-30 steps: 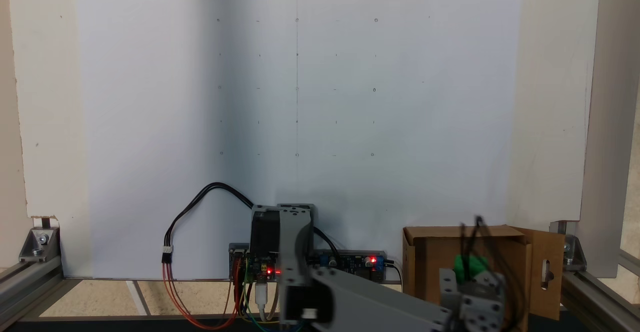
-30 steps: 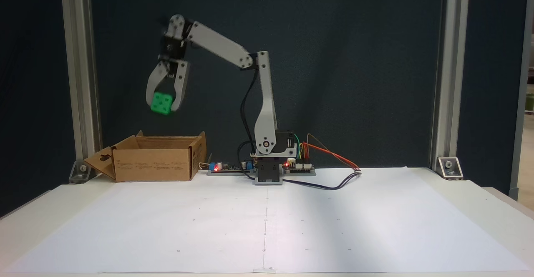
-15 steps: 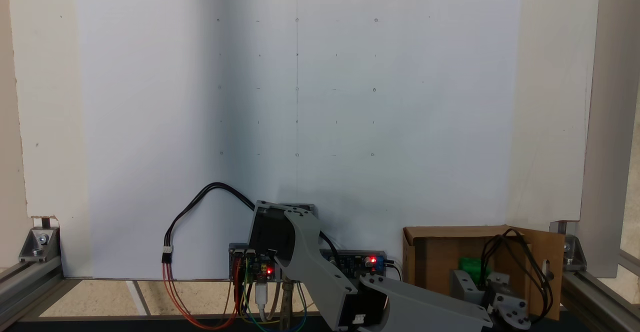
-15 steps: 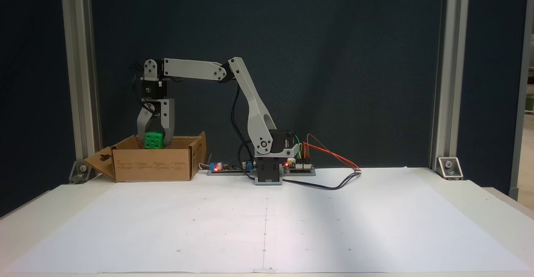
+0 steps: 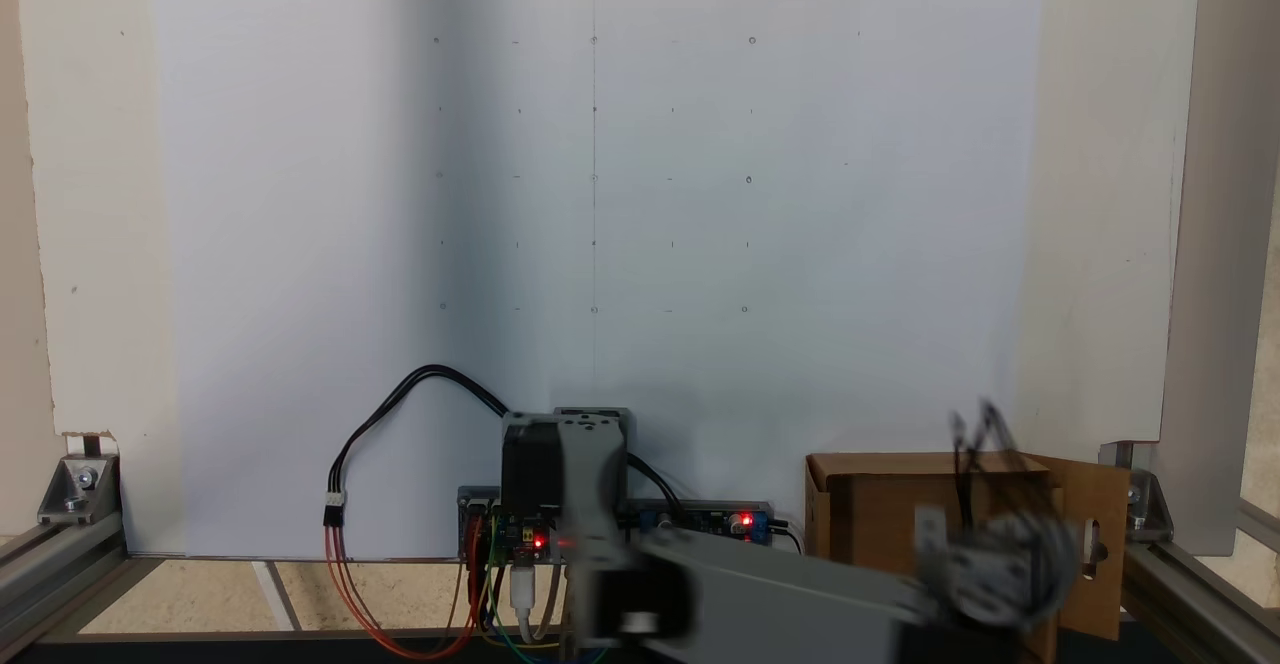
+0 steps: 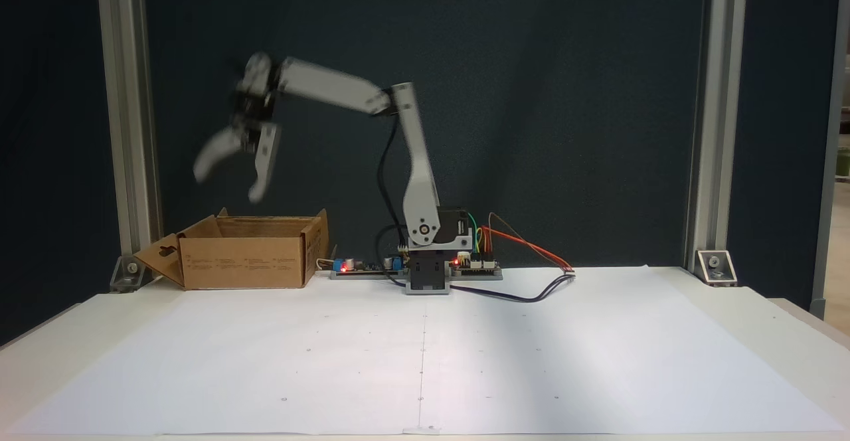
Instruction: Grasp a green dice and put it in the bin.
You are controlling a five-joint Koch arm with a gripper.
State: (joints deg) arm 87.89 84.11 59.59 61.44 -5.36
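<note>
The bin (image 6: 246,262) is a brown cardboard box at the left of the table, with a slotted side flap (image 6: 159,258). In a fixed view it stands at the lower right (image 5: 865,524). My gripper (image 6: 228,185) hangs a little above the bin's left half. It is blurred by motion, its two fingers spread wide apart and nothing between them. The arm's blurred wrist (image 5: 985,569) lies in front of the bin's opening. The green dice is hidden from view.
Circuit boards with red lights (image 6: 358,266) and loose cables (image 6: 531,291) lie around the arm's base (image 6: 425,275). Aluminium frame posts (image 6: 126,129) stand at both table sides. A white paper sheet (image 6: 425,354) covers the table in front.
Half a second ago the gripper was down at the bin's rim, shut on the green dice. Now it has risen above the bin, open, and the dice is gone from it.
</note>
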